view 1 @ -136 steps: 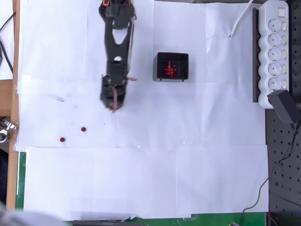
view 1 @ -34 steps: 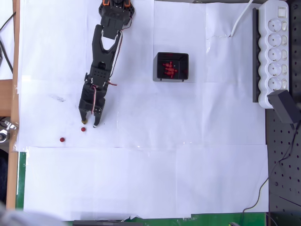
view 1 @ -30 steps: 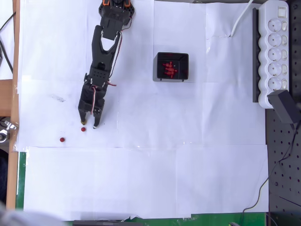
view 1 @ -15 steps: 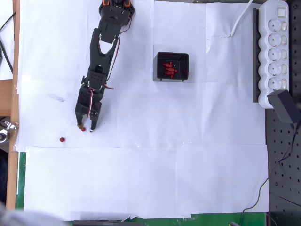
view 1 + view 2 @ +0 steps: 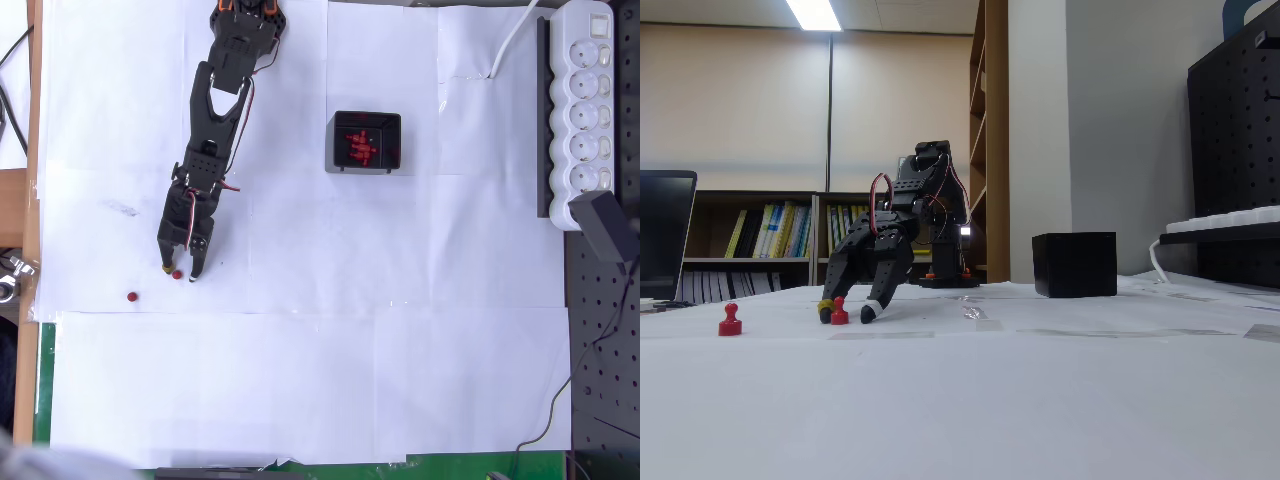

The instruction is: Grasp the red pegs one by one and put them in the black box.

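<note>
Fingers [image 5: 178, 272] are spread and hold nothing, their tips down at the desk [image 5: 320, 380] astride 1 upright red peg [image 5: 177, 274], which stands between them; the black box [image 5: 366, 142] lies well apart.

The arm [image 5: 215, 120] is black with orange at its base and red wires along it. One fingertip [image 5: 825, 311] of the tool [image 5: 178, 272] is banded yellow, the other tipped white. The pegs [image 5: 177, 274] are dark red; those in the box [image 5: 366, 142] look brighter red against its black inside and walls. White paper [image 5: 400, 350] covers the counter [image 5: 44, 380], whose edge shows green. The power strip [image 5: 590, 110] is white on a black strip. The wall [image 5: 750, 110] behind is beige.
</note>
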